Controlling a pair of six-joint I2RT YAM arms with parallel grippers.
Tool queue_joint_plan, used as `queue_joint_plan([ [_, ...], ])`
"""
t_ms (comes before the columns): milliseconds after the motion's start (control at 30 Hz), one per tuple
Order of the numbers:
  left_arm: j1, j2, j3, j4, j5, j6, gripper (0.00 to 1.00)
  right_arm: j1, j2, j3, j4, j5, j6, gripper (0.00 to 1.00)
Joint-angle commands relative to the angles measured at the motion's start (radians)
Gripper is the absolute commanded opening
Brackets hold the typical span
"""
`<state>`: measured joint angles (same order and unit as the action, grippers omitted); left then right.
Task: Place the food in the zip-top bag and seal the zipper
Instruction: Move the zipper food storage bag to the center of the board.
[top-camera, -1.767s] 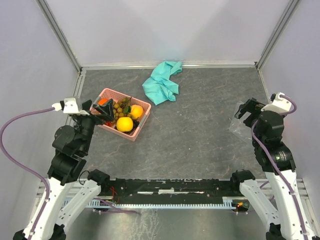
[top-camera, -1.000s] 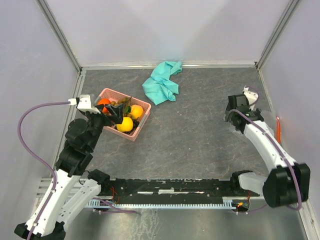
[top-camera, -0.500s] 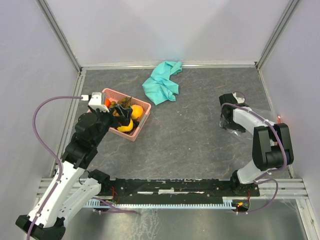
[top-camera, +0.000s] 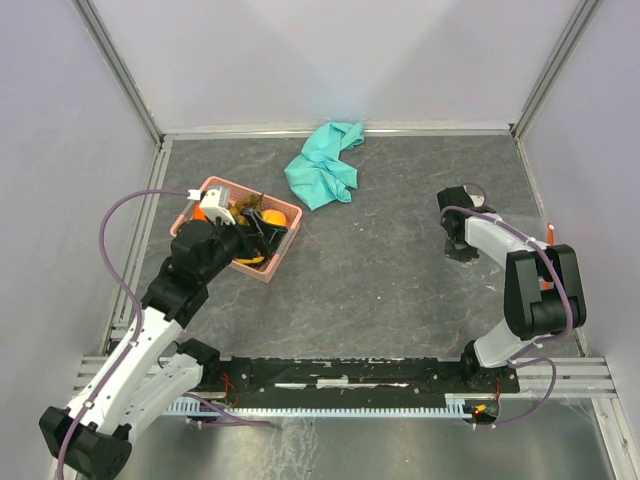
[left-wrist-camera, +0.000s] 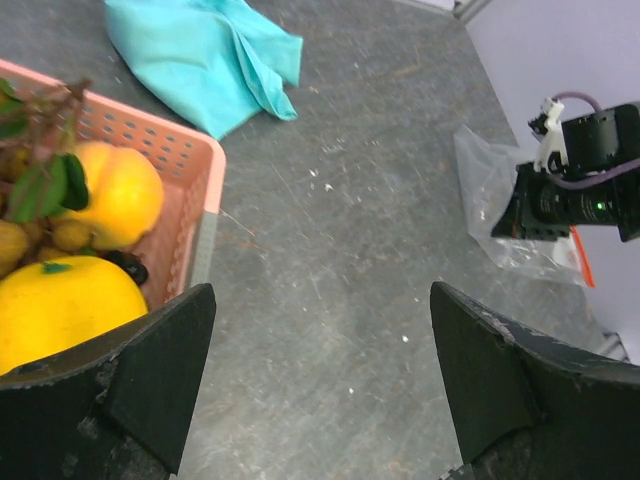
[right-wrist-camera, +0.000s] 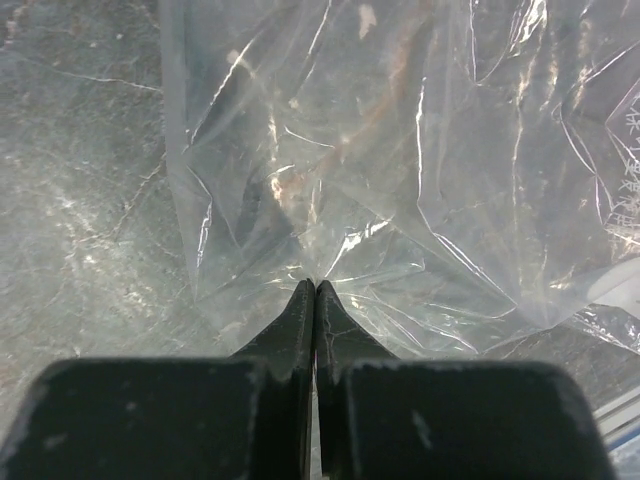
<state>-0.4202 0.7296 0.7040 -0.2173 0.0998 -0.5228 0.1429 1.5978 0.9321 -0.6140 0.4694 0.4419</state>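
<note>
The zip-top bag (right-wrist-camera: 400, 190) is a clear, crinkled pouch lying flat on the grey tabletop (top-camera: 380, 260) at the right side, creased all over and catching glare; nothing is inside it. In the left wrist view its zipper (left-wrist-camera: 583, 262) shows as a thin red-orange strip along the edge farthest from the basket. The food sits well apart from the bag, across the tabletop in the pink basket (left-wrist-camera: 212, 170) at the left: a large yellow fruit (left-wrist-camera: 65, 305) at the near side, a rounder yellow-orange fruit (left-wrist-camera: 120, 195) just behind it, and a bunch of small brown berries (left-wrist-camera: 15, 240) with green leaves (left-wrist-camera: 50, 185) against both. A teal cloth (top-camera: 325, 170) lies crumpled beyond the basket, near the back wall. The left end effector (left-wrist-camera: 320, 340) hangs over the basket's right rim with its fingers spread wide and nothing between them, not touching any fruit as far as the views show. The right end effector (right-wrist-camera: 315, 285) is down at the bag's near edge with its two fingertips pressed together – the film puckers and its creases run in towards the tips, so a fold of the plastic is pinched there.
</note>
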Motion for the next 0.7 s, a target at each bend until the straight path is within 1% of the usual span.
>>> queue_joint_plan([
  [0,0.004,0.022,-0.003,0.097,0.090,-0.098,0.93,0.044,-0.079,0.021,0.010,-0.068,-0.002,0.02],
  [167,0.003,0.040,-0.003,0.096,0.092,-0.110,0.93,0.167,-0.101,0.048,0.002,-0.136,0.067,0.02],
  [400,0.004,0.064,-0.006,0.095,0.100,-0.147,0.93,0.373,-0.037,0.091,0.080,-0.265,0.225,0.02],
  [533,0.004,0.072,-0.006,0.094,0.118,-0.163,0.93,0.482,0.032,0.155,0.144,-0.327,0.256,0.06],
  [667,0.003,0.073,-0.009,0.089,0.127,-0.177,0.93,0.570,0.104,0.239,0.176,-0.353,0.256,0.10],
])
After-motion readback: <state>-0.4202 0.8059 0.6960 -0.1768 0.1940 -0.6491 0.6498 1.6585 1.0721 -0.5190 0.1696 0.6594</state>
